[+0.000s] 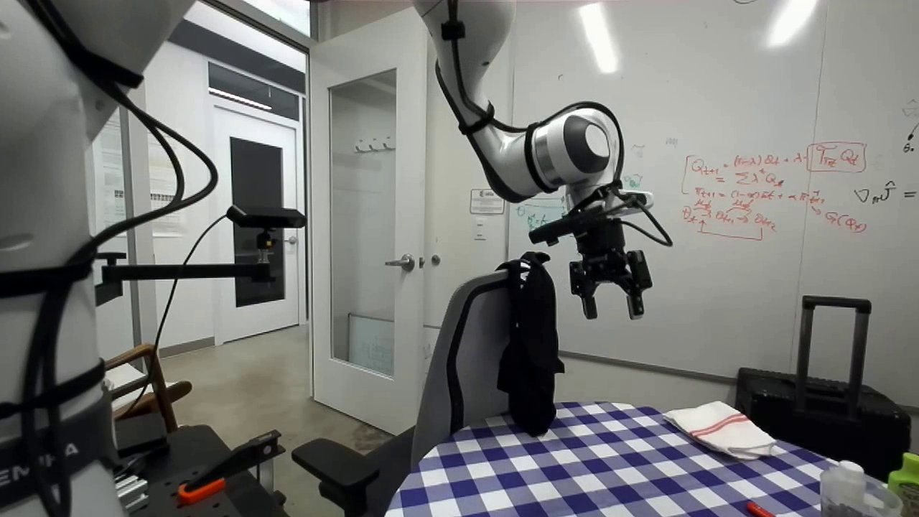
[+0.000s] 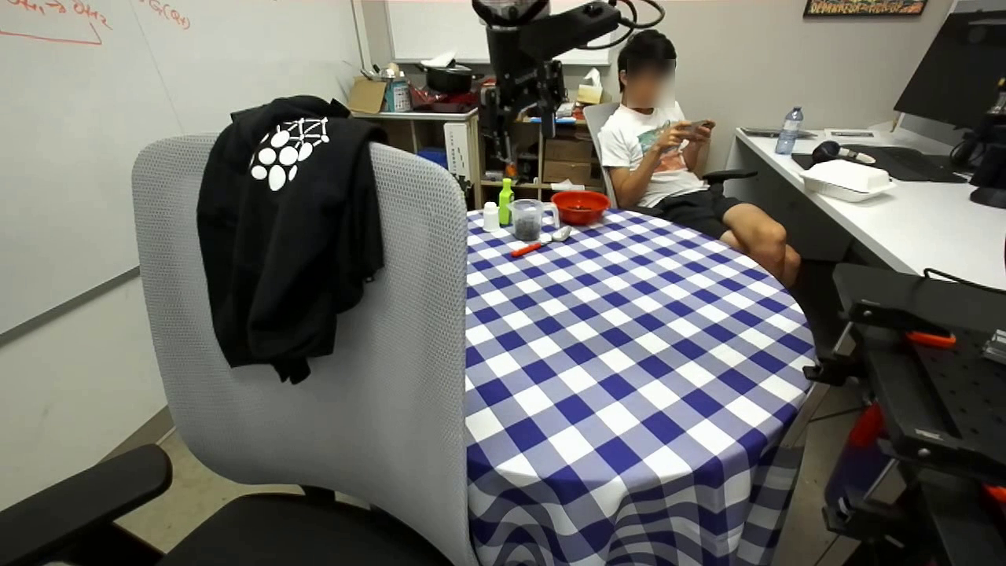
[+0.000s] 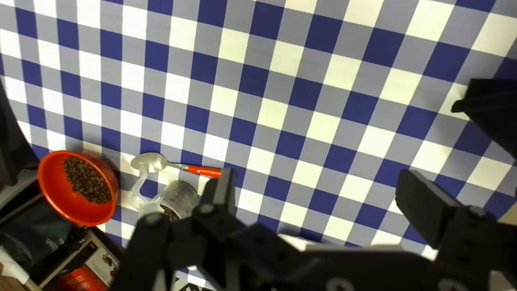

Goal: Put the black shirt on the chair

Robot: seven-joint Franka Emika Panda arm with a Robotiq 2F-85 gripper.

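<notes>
1. Here's your gripper (image 1: pixel 612 314), pointing down above the table (image 1: pixel 546 474), spread wide, nothing in its grasp
2. And there's your black shirt (image 2: pixel 291 259), slung over the top of the chair (image 2: pixel 416 330), hanging down front and back, white print (image 2: pixel 284 156) showing
3. In both exterior views you've got gripper and shirt apart
4. Down in your wrist view, a red bowl (image 3: pixel 56 186), a spoon (image 3: pixel 177 165) and a clear cup (image 3: pixel 179 196) sit close together on the checked cloth (image 3: pixel 282 105)

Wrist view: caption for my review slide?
Open gripper above a checkered tablecloth with a red bowl, spoon and clear cup.
</notes>
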